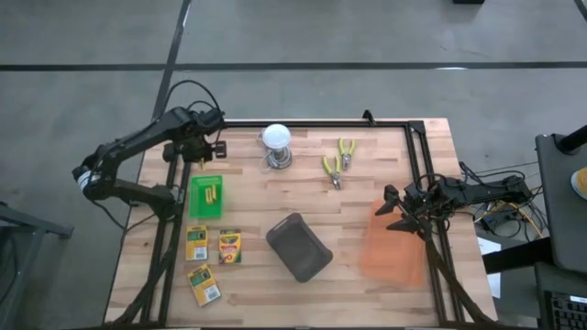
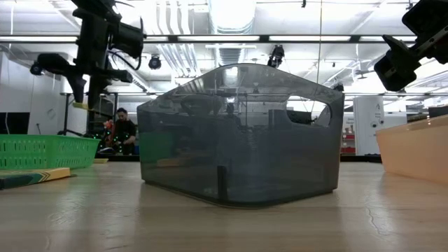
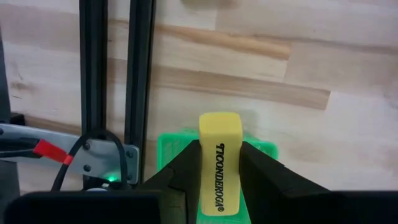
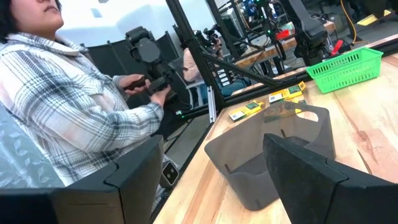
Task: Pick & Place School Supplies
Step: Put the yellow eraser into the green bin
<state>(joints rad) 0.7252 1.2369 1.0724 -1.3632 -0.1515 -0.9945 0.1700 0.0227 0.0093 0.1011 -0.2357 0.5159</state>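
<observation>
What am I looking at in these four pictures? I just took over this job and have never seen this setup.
Two dark robot arms work at a wooden table. One picture looks straight down, one looks level across the tabletop, and the other two come from cameras on the wrists.

The left gripper hangs over the green mesh basket, its fingers closed on a yellow rectangular eraser. Two yellow pieces already lie in the basket. The right gripper waits open at the table's right side, above the orange translucent bin.

Also on the table: three green-and-yellow crayon boxes, a dark smoky plastic bin, a white round bulb on a metal base and yellow-handled pliers. A person in a plaid shirt sits beside the table, holding hand controls.
</observation>
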